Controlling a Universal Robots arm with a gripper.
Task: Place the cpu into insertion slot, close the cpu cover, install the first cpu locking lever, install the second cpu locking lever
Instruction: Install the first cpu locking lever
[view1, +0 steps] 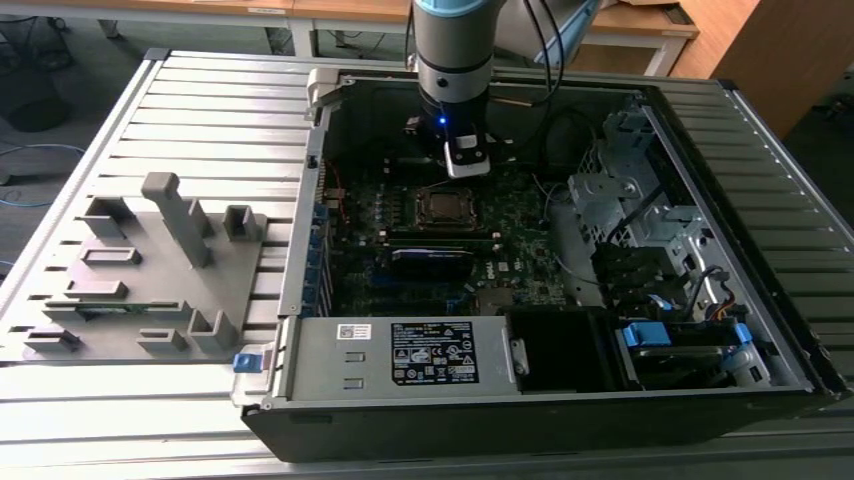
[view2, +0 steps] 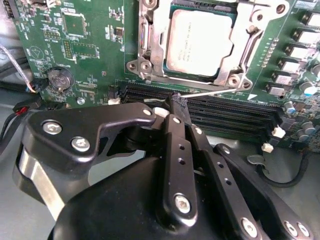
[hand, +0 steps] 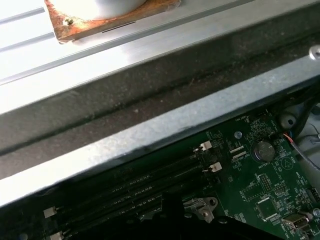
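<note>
The cpu (view2: 200, 42) lies flat in the insertion slot (view2: 235, 81) on the green motherboard, its grey metal top showing. The silver cpu cover (view2: 152, 50) is down around it, framing the chip. A thin wire locking lever (view2: 212, 91) runs along the socket's edge beside the memory slots. My gripper (view2: 179, 100) has its black fingers (view2: 172, 150) shut together, and their tip meets the free end of that lever. In the exterior view the gripper (view1: 465, 165) hangs inside the open case just behind the socket with the cpu (view1: 443, 206).
Long black memory slots (view2: 225, 112) lie between the gripper and the socket. A coin battery (view2: 60, 78) and cables sit nearby. The power supply box (view1: 400, 352) fills the case front, a drive cage (view1: 641, 200) stands at the exterior view's right, and a grey fixture tray (view1: 147, 270) at its left.
</note>
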